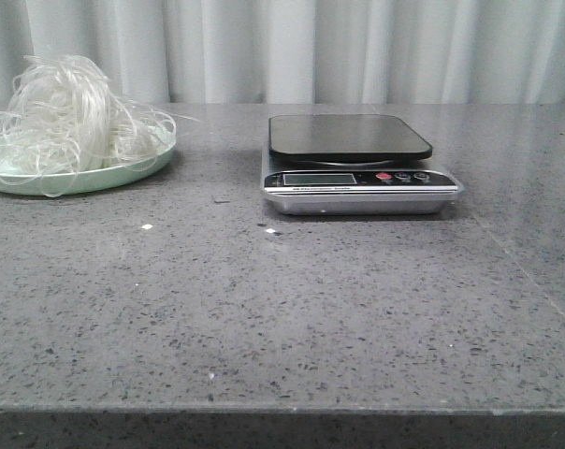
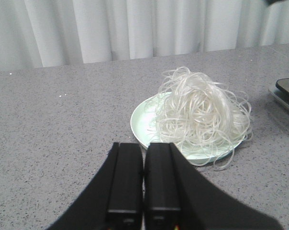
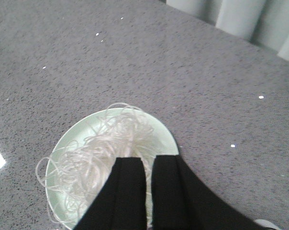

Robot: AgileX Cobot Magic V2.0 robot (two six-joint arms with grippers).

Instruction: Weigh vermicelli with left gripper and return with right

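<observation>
The left hand filled the bottom centre of its wrist picture, its two black fingers pressed almost together with only a thin slit between them and nothing held. It sat over bare grey tabletop, short of the plate, whose near rim lay just above the fingertips in that picture. The right hand sat at the bottom centre of its own wrist picture, fingers likewise close together with a narrow gap; noodle strands showed in and around that gap, but I could not tell whether the fingers gripped any of them.

The vermicelli lay heaped on the pale green plate at the upper left of the front picture, a fluffy whitish tangle nearly as wide as the plate, with stray loops spilling over the rim onto the tabletop. In the left wrist picture the pile sat at centre right. A kitchen scale stood at upper centre of the front picture, well apart from the plate, its dark platform bare, a display and small buttons on its silver front. Pale curtains hung behind the tabletop
</observation>
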